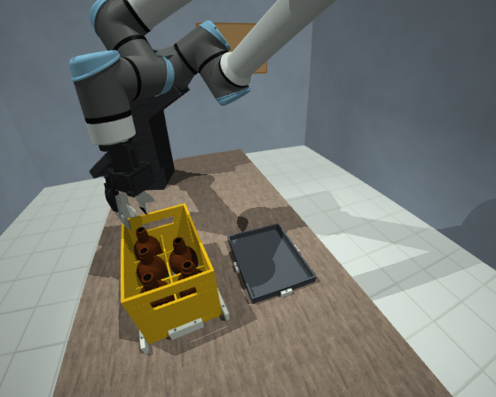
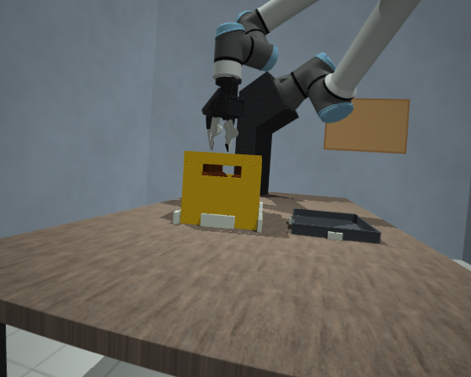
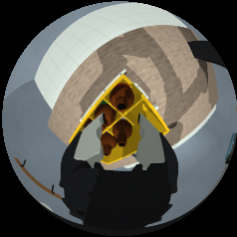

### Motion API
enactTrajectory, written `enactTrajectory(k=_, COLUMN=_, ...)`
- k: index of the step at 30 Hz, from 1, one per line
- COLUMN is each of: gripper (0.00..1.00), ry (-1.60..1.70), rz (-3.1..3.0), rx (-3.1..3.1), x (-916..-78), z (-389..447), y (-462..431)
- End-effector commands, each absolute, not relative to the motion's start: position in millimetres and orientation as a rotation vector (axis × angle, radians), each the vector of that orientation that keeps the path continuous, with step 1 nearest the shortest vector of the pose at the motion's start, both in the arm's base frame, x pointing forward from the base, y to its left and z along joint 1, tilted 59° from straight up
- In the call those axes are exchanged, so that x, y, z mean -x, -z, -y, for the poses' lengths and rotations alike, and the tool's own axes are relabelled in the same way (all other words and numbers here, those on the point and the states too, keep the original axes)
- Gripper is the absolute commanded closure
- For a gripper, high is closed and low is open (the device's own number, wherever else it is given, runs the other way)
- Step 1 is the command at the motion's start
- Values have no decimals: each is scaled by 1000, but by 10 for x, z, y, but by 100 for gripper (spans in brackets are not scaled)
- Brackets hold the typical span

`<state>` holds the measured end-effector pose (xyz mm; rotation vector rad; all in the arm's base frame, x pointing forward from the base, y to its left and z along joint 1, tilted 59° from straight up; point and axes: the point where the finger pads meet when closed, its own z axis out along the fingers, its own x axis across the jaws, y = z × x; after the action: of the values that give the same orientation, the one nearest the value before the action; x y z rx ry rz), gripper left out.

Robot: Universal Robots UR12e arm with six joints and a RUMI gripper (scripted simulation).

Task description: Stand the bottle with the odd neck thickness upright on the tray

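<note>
The yellow crate stands upright on the table. Five brown bottles stand in it: three in the left row, at the back, middle and front, and two in the right row. Several also show in the wrist view. I cannot tell a difference in their necks. The dark tray lies right of the crate with nothing on it. My gripper is partly open and empty, pointing down above the crate's back left part. The bottles' lower parts are hidden.
White blocks sit at the foot of the crate, and smaller white blocks at the tray's sides. The crate's walls rise above the bottle tops. The robot's black pedestal stands behind the crate.
</note>
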<state>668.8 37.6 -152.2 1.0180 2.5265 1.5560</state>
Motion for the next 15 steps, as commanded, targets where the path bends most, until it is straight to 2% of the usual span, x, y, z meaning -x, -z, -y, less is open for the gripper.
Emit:
enactTrajectory(k=1, gripper=62, ry=-1554, rz=-2525, rx=-1017, x=-6734, z=-422, y=1557)
enactTrajectory(k=15, gripper=62, ry=-1554, rz=-2525, rx=-1017, x=-6744, z=-459, y=1582)
